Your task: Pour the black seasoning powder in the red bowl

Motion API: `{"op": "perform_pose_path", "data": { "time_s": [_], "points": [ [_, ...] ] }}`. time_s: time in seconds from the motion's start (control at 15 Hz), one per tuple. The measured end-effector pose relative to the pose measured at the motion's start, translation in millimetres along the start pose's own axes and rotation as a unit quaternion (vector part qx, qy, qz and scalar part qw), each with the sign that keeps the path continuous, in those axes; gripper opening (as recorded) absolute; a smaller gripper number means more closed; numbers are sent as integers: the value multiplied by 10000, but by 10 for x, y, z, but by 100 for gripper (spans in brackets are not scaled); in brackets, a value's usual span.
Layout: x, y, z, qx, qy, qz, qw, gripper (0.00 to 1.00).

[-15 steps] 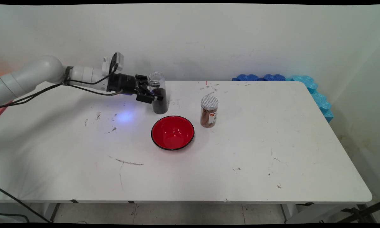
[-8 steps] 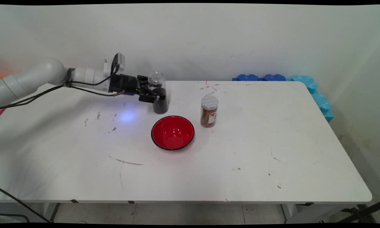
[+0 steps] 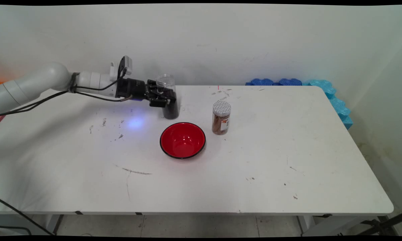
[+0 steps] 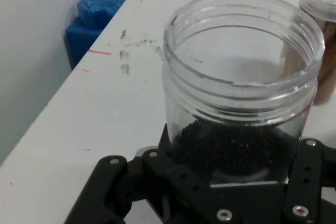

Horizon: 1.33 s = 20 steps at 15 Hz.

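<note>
A pale wall stands behind a white bench [image 3: 254, 160] with scuff marks on it. The arm reaches in from the left, lying almost flat, and its jaws [image 3: 165, 97] are shut on the clear jar [image 3: 167, 97]. The jar has no lid and is partly full of small black grains. It stands tall, with its open mouth up, near the back edge of the bench, left of the middle. The jaws hold it from the left side, around its middle. A red bowl [image 3: 182, 140] sits just in front of the jar, toward the near edge. A brown spice jar [image 3: 221, 117] with a white lid stands to the right of both.
</note>
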Motion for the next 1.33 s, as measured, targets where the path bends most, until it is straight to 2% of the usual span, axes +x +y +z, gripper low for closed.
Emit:
{"op": "perform_pose_path", "data": {
  "time_s": [1.33],
  "points": [
    [329, 95, 36, 209, 291, 305, 9989, 0]
  ]
}}
